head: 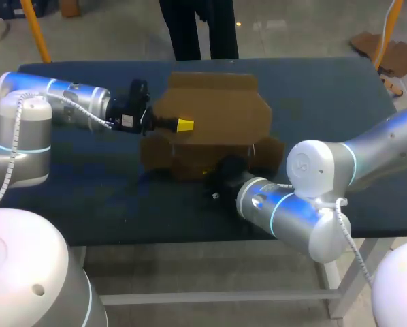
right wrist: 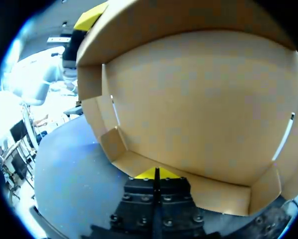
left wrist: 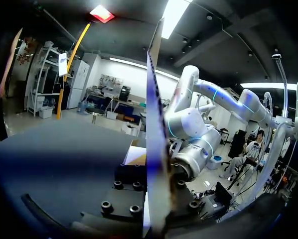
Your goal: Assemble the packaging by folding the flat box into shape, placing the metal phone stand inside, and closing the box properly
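Head view, left to right: left tool, centre-left of frame, pinches an upright panel of the box, which stands half-formed at frame centre on the bench. Right tool, tips nearly closed, sits against the box's lower front edge. Risk, as judged: an uneven push could buckle the panel or pull it out of the pinch.
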`<state>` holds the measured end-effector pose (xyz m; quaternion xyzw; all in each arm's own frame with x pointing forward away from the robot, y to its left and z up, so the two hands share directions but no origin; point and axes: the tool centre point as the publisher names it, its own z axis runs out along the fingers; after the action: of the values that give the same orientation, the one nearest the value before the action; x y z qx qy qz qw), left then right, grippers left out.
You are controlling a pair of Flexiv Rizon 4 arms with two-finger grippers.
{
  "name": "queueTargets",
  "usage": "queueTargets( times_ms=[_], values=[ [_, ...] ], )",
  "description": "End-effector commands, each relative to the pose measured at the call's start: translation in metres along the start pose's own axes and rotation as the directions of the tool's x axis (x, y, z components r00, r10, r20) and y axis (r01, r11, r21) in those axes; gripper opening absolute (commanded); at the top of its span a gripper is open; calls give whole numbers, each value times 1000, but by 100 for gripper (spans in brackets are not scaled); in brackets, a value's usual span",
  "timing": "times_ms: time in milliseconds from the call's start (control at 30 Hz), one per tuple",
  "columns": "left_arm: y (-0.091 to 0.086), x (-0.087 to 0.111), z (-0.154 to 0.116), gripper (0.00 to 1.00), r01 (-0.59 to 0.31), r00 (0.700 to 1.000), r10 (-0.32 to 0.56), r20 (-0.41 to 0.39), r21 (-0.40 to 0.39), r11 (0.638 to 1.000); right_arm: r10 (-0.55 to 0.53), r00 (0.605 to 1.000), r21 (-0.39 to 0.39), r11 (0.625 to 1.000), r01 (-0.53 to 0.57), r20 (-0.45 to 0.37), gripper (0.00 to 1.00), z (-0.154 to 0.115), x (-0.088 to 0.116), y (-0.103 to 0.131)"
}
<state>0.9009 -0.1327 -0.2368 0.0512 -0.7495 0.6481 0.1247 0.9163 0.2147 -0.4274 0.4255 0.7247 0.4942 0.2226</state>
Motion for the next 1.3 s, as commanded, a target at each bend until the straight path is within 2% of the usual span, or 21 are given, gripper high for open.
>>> queueTargets(
  times_ms=[33,500,933,1300],
  values=[
    [3,-1,1,0,2,1000,-2,2,1,1000,-1,1000,-5,1000,1,5,0,2,2,-4],
    [3,-1,1,0,2,1000,-2,3,1,1000,-3,1000,-18,1000,3,-3,0,-3,4,-3],
    [3,-1,1,0,2,1000,-2,3,1,1000,-25,999,-62,998,23,-34,0,-40,11,3],
    [3,-1,1,0,2,1000,-2,3,1,1000,-24,993,-78,997,15,-119,0,-88,7,1]
  ],
)
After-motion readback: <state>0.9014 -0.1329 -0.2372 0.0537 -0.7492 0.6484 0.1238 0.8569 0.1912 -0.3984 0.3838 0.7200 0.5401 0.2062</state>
